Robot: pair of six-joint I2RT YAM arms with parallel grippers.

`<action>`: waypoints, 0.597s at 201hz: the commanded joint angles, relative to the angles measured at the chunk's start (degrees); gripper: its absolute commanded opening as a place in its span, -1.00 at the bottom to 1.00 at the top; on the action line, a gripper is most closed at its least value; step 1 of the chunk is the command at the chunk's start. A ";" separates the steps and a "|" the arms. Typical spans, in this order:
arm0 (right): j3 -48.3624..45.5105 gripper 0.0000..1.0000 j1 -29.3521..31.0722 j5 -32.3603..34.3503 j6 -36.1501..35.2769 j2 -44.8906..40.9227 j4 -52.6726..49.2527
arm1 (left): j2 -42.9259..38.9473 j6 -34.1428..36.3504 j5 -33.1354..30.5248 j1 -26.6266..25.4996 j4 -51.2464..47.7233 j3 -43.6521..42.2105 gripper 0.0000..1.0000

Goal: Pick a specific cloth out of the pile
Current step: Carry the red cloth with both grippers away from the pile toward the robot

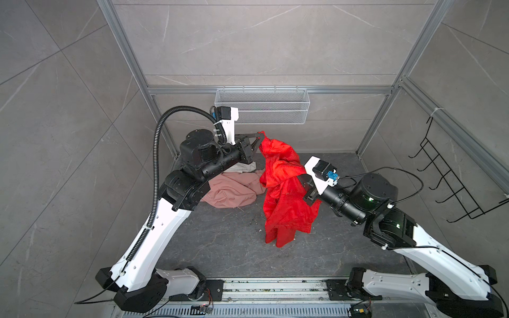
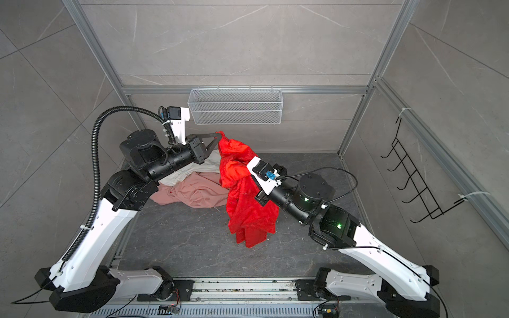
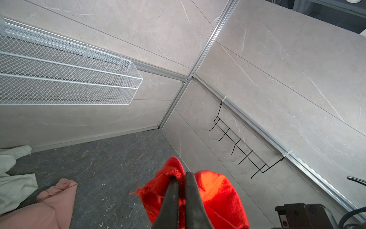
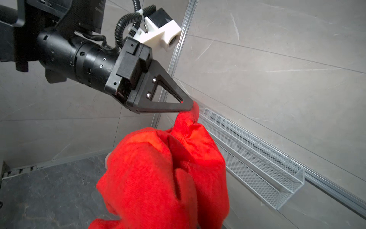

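Note:
The cloth [image 1: 283, 192] [image 2: 248, 203] is bright red and hangs in the air between my two grippers, its lower end trailing toward the dark floor. My left gripper [image 1: 261, 135] [image 3: 181, 175] is shut on the cloth's top corner, as the right wrist view also shows. My right gripper [image 1: 302, 178] is shut in the middle of the cloth; its fingers are buried under red folds [image 4: 178, 178]. What remains of the pile lies below the left arm: a pale pink cloth [image 1: 231, 192] and a white cloth [image 1: 242, 167].
A white mesh basket [image 1: 261, 106] hangs on the back wall just above the left gripper. A black wire hook rack [image 1: 446, 179] is fixed to the right wall. The dark stone floor [image 1: 220, 242] ends at a metal rail [image 1: 275, 289] in front.

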 commanded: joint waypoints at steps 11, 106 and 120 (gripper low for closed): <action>10.12 -1.00 0.28 1.96 0.78 0.82 -15.79 | -0.11 1.42 -1.79 -1.41 -0.75 1.41 -1.00; 17.66 -1.00 0.23 5.91 1.19 3.03 -28.04 | -1.79 0.22 -4.47 -5.28 -3.44 -2.62 -1.00; 16.68 -1.00 0.19 5.81 1.90 2.97 -28.56 | -2.05 -0.32 -4.60 -5.56 -3.33 -3.80 -1.00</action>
